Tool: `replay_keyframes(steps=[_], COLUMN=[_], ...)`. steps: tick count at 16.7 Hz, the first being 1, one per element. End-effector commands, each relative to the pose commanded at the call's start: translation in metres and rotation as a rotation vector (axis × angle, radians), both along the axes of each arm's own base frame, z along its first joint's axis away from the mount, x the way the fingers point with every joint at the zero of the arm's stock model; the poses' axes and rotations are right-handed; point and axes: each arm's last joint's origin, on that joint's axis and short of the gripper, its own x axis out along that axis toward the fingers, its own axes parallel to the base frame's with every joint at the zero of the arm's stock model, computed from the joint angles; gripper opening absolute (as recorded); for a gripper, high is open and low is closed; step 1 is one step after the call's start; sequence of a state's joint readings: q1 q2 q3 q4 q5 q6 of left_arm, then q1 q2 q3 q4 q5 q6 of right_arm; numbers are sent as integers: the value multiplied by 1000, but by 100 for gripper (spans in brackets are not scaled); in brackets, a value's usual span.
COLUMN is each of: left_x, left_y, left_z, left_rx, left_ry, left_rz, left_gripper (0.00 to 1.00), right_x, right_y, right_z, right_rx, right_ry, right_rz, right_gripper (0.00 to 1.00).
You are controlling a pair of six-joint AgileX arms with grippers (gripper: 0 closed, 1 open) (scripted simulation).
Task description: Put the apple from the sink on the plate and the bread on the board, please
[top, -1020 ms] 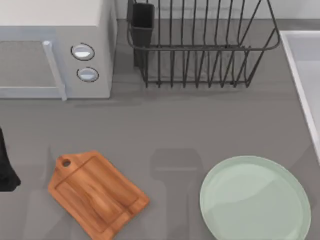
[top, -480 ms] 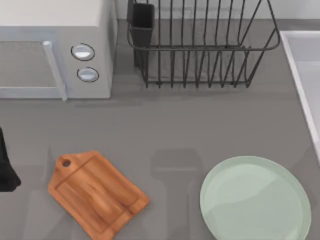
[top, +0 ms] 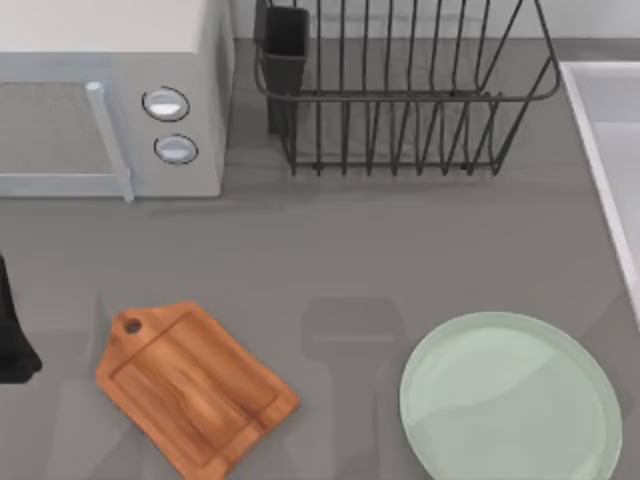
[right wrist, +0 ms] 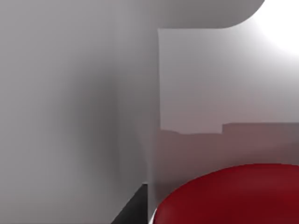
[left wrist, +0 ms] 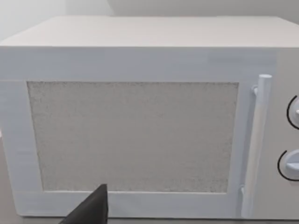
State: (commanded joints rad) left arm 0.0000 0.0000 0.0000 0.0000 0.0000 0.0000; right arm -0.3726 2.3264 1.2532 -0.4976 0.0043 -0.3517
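Note:
The glossy red apple (right wrist: 233,196) looms very close in the right wrist view, inside the pale grey sink (right wrist: 70,116), with a dark part of my right gripper (right wrist: 133,210) just beside it. The sink's white rim (top: 600,150) runs along the table's right edge. The pale green plate (top: 510,400) lies at the front right. The brown wooden board (top: 190,385) lies at the front left, handle hole pointing back-left. My left arm (top: 12,335) sits parked at the left edge, its gripper (left wrist: 91,210) facing the microwave. The bread is out of view.
A white microwave (top: 100,100) with two dials stands at the back left, its door and handle (left wrist: 254,140) shut. A black wire dish rack (top: 400,90) with a dark cup holder stands at the back middle. Bare grey counter (top: 350,250) lies between them and the board and plate.

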Motion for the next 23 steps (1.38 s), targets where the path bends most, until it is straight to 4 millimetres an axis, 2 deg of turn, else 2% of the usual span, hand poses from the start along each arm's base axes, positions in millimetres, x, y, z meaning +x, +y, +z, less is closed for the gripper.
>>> replay_keyframes(steps=[8, 9, 12, 19, 20, 23], left_x=[0, 0, 0, 0, 0, 0], left_y=[0, 0, 0, 0, 0, 0], left_z=[0, 0, 0, 0, 0, 0], left_rx=[0, 0, 0, 0, 0, 0], left_ry=[0, 0, 0, 0, 0, 0], left_rz=[0, 0, 0, 0, 0, 0], left_gripper=[100, 100, 100, 100, 100, 100], right_x=[0, 7, 9, 7, 7, 7], right_y=[0, -1, -2, -2, -1, -1], right_z=[0, 29, 42, 120, 127, 129], right_rx=[0, -1, -3, 1, 0, -1], right_ry=[0, -51, -57, -45, -50, -51], right_rz=[0, -9, -8, -9, -9, -9], right_gripper=[0, 0, 0, 0, 0, 0])
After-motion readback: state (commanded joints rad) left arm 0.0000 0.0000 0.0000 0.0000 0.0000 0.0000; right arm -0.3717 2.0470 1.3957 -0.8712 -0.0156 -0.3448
